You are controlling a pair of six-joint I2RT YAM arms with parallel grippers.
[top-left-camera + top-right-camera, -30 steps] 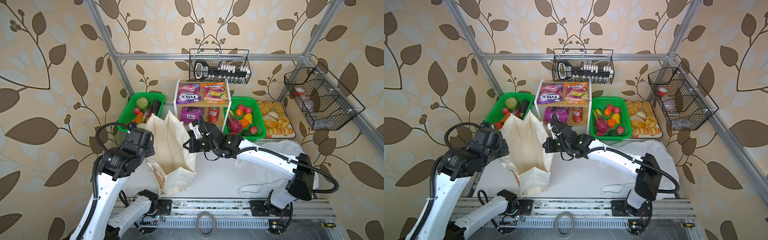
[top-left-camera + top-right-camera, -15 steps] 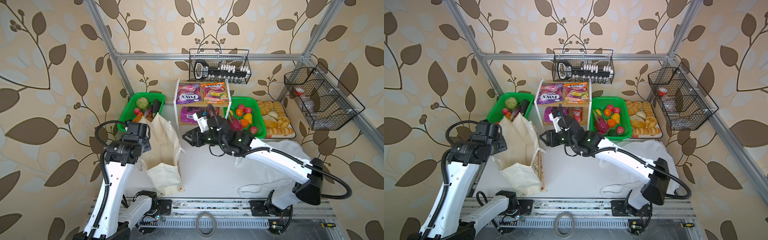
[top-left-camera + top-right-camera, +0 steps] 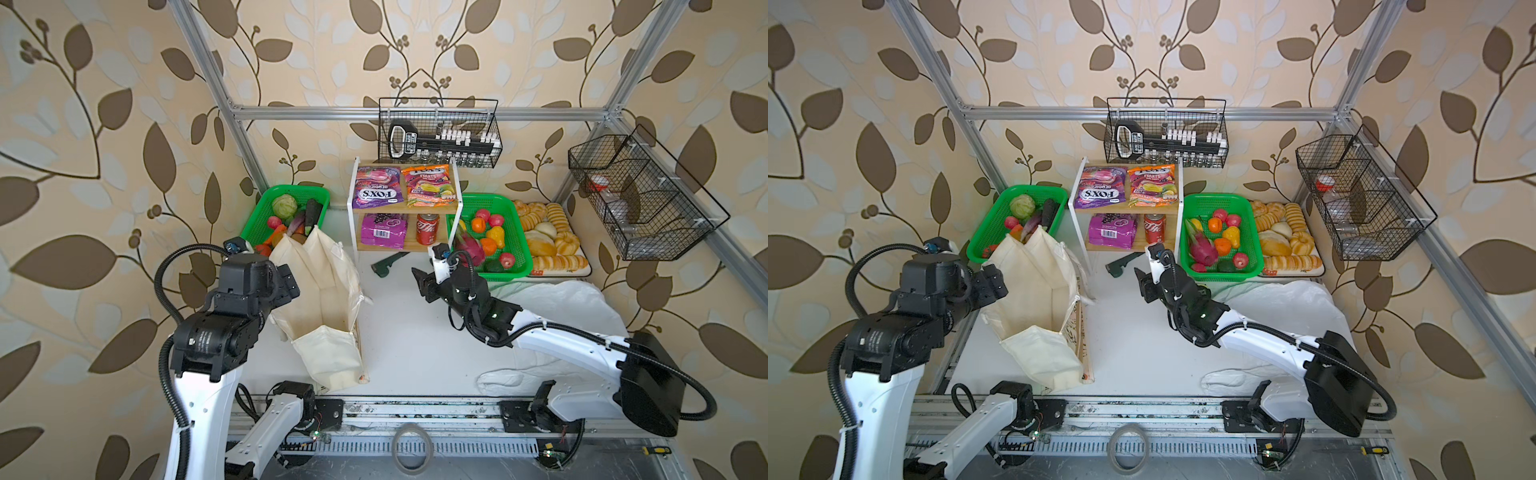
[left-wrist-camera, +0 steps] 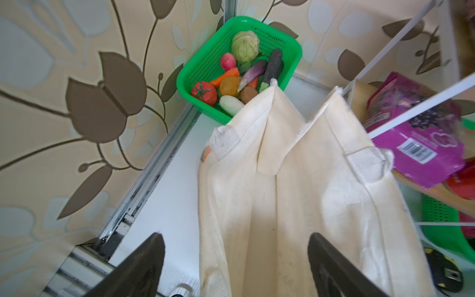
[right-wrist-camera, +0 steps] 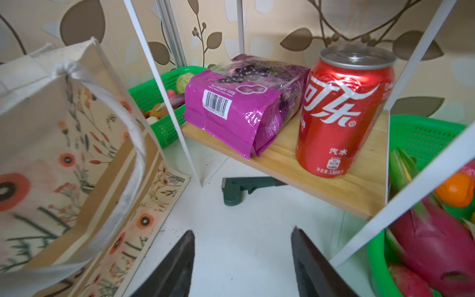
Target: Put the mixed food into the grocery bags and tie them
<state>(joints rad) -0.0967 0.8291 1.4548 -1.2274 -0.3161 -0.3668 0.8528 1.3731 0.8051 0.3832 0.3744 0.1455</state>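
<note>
While either side of the cream tote (image 3: 328,286) (upright, mouth agape), my left tool (image 4: 234,235) and right tool (image 5: 243,230) both apart, empty.

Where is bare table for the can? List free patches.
Widest free patch: white tabletop between the canvas tote and the plastic bag, in front of the shelf. A dark green tool lies at its back edge. Crowded: the back row: vegetable basket, shelf, fruit basket, bread tray.

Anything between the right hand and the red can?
Nothing visible does. The open right hand faces the red can on the lower shelf; the rack's white front post stands just beside that line, and a dark green tool lies low on the table.
</note>
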